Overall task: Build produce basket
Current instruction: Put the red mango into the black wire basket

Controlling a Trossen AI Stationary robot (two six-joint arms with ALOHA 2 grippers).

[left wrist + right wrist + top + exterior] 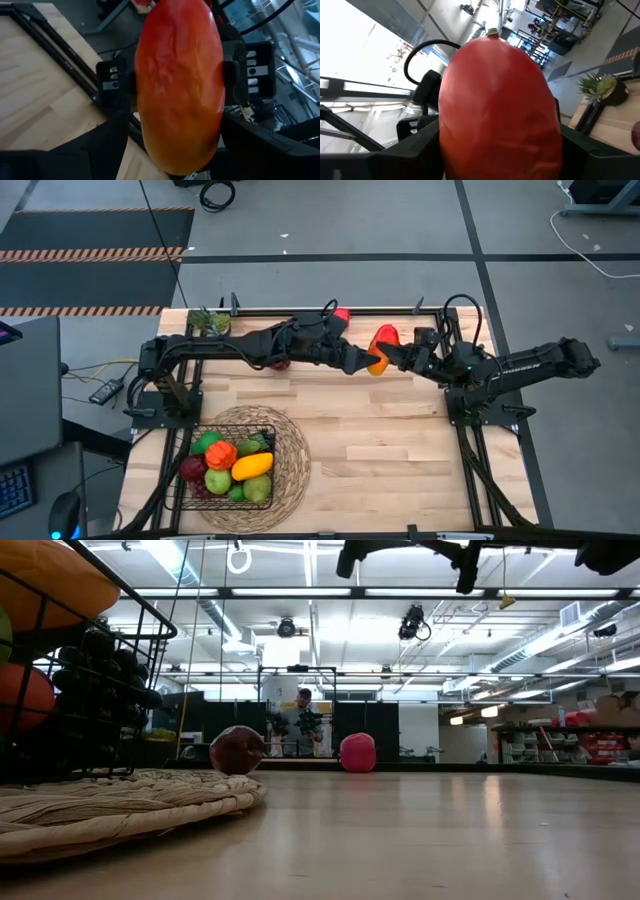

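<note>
While both grippers, left gripper [368, 363] and right gripper [392, 357], clamp their fingers on the mango [382, 347], your basket [229, 469] holds most produce, two pieces remaining on the bench [380, 430].

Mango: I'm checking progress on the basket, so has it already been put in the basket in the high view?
No. The mango is up between the left gripper and right gripper at the table's far edge, away from the basket.
</note>
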